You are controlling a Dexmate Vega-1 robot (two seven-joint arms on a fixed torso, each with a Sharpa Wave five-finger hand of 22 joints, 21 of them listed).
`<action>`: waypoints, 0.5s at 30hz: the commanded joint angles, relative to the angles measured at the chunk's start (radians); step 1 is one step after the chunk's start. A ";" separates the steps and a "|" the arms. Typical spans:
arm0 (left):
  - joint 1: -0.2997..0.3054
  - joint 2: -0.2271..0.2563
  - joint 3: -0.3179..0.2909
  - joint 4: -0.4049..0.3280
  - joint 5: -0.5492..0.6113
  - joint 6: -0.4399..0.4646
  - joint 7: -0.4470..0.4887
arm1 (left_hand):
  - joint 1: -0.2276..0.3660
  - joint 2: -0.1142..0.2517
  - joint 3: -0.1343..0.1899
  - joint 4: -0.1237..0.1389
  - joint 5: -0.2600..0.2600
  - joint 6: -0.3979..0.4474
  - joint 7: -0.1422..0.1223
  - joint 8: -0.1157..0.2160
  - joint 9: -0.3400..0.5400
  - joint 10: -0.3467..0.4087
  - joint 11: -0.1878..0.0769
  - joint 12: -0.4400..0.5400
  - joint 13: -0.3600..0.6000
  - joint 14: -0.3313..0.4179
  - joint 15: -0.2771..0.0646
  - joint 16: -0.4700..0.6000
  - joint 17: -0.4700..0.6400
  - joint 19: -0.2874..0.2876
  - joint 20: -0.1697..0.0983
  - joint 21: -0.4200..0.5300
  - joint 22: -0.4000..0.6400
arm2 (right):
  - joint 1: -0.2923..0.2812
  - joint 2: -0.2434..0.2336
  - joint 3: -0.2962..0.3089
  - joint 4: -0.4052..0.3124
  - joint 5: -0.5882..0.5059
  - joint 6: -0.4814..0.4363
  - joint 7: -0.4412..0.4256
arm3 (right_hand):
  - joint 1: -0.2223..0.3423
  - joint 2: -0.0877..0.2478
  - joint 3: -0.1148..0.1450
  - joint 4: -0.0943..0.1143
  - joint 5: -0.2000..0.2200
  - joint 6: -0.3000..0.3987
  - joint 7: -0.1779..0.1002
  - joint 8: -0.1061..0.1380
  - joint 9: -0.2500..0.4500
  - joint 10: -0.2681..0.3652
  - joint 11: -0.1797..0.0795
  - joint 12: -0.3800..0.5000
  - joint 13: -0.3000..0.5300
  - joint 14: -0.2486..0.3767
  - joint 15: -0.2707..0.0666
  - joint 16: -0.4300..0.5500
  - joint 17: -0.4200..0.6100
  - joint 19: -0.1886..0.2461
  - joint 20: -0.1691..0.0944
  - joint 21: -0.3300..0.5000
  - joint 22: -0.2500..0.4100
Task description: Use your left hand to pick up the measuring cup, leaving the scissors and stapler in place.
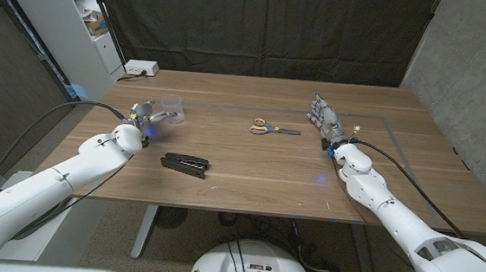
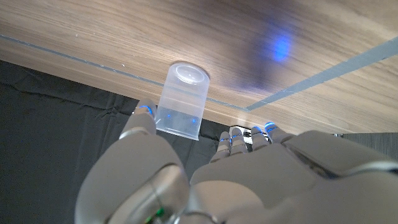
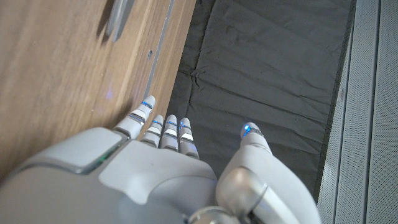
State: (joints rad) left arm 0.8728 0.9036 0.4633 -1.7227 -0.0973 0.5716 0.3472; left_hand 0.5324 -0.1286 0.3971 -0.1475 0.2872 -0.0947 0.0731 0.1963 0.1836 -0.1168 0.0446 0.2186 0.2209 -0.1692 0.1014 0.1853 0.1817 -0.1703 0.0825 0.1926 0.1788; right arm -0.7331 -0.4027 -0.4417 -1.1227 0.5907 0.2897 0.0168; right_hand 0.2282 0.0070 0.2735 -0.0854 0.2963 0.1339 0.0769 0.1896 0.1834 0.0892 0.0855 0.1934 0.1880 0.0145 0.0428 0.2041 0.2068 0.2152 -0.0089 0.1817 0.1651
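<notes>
The clear plastic measuring cup (image 1: pixel 171 107) stands upright at the table's far left. My left hand (image 1: pixel 144 116) is just in front of it, fingers reaching toward it. In the left wrist view the cup (image 2: pixel 181 99) sits just beyond the thumb tip, with the other fingers (image 2: pixel 249 134) spread off to one side; nothing is gripped. The yellow-handled scissors (image 1: pixel 273 129) lie mid-table, and the black stapler (image 1: pixel 184 163) lies nearer the front edge. My right hand (image 1: pixel 324 118) is over the table to the right of the scissors, fingers extended and holding nothing; the scissors' blade tip (image 3: pixel 118 18) shows beyond it.
A white power strip (image 1: pixel 140 69) sits at the table's far left corner. A white shelf unit (image 1: pixel 87 19) stands off the left side. A black curtain (image 1: pixel 269 25) hangs behind. A thin tape line (image 1: pixel 383 121) runs across the table's right part.
</notes>
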 commanded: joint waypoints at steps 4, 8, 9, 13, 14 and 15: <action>-0.088 -0.027 0.062 0.063 0.041 -0.013 -0.048 | 0.012 0.001 -0.006 -0.001 0.005 0.001 -0.006 0.001 0.003 -0.003 -0.009 0.006 0.003 -0.001 -0.010 0.004 0.002 -0.031 0.005 0.004 0.004 | 0.003 0.006 0.008 0.029 0.007 0.013 -0.001 | -0.002 0.003 -0.004 0.002 0.009 0.010 -0.003 0.008 0.006 0.009 -0.002 0.004 0.003 0.003 0.000 0.003 0.006 0.004 0.004 0.010 0.006; -0.094 -0.039 0.069 0.079 0.039 -0.021 -0.055 | 0.013 0.001 -0.007 -0.001 0.006 0.001 -0.006 0.001 0.003 -0.002 -0.010 0.006 0.003 -0.001 -0.010 0.004 0.002 -0.031 0.004 0.004 0.004 | 0.007 0.008 0.010 0.042 0.010 0.018 0.003 | -0.002 0.003 -0.005 0.001 0.009 0.010 -0.002 0.008 0.006 0.009 -0.002 0.004 0.003 0.004 0.000 0.003 0.006 0.004 0.003 0.010 0.006; -0.094 -0.048 0.068 0.084 0.036 -0.018 -0.049 | 0.013 0.001 -0.007 -0.001 0.006 0.001 -0.006 0.001 0.003 -0.003 -0.010 0.006 0.003 -0.001 -0.011 0.004 0.002 -0.031 0.004 0.004 0.004 | 0.008 0.008 0.010 0.045 0.010 0.018 0.004 | -0.002 0.003 -0.005 0.001 0.009 0.010 -0.003 0.008 0.006 0.010 -0.003 0.004 0.003 0.004 0.000 0.004 0.006 0.004 0.004 0.010 0.006; -0.116 -0.065 0.085 0.114 0.043 -0.042 -0.060 | 0.013 0.001 -0.008 0.000 0.006 0.001 -0.006 0.001 0.003 -0.003 -0.011 0.006 0.003 -0.001 -0.010 0.004 0.002 -0.031 0.004 0.004 0.004 | 0.016 0.011 0.010 0.061 0.011 0.021 0.011 | -0.002 0.003 -0.005 0.001 0.009 0.011 -0.004 0.008 0.006 0.009 -0.002 0.004 0.003 0.004 -0.001 0.004 0.006 0.004 0.004 0.010 0.006; -0.119 -0.068 0.087 0.116 0.044 -0.038 -0.060 | 0.013 0.001 -0.008 0.000 0.006 0.002 -0.006 0.001 0.003 -0.003 -0.011 0.006 0.003 -0.001 -0.010 0.004 0.002 -0.031 0.004 0.004 0.004 | 0.018 0.012 0.010 0.065 0.011 0.023 0.013 | -0.002 0.003 -0.005 0.001 0.009 0.011 -0.004 0.008 0.006 0.009 -0.002 0.004 0.003 0.004 0.000 0.003 0.006 0.004 0.004 0.010 0.006; -0.124 -0.072 0.091 0.121 0.046 -0.038 -0.061 | 0.014 0.001 -0.008 0.000 0.006 0.002 -0.006 0.001 0.003 -0.003 -0.010 0.006 0.003 -0.001 -0.011 0.004 0.002 -0.031 0.004 0.004 0.004 | 0.020 0.013 0.010 0.068 0.011 0.023 0.015 | -0.002 0.003 -0.005 0.001 0.009 0.012 -0.004 0.008 0.006 0.010 -0.002 0.004 0.003 0.004 -0.001 0.003 0.006 0.004 0.004 0.010 0.006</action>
State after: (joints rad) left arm 0.7952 0.8698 0.5186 -1.6563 -0.0659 0.5520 0.3048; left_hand 0.5323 -0.1286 0.3929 -0.1433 0.2872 -0.0947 0.0731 0.1963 0.1836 -0.1168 0.0446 0.2186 0.2209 -0.1692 0.1014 0.1852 0.1818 -0.1703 0.0825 0.1926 0.1788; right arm -0.7285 -0.3971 -0.4342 -1.0889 0.5978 0.3027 0.0167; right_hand 0.2282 0.0070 0.2735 -0.0854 0.2963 0.1377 0.0731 0.1896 0.1834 0.0928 0.0819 0.1934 0.1879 0.0144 0.0428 0.2041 0.2068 0.2152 -0.0089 0.1817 0.1652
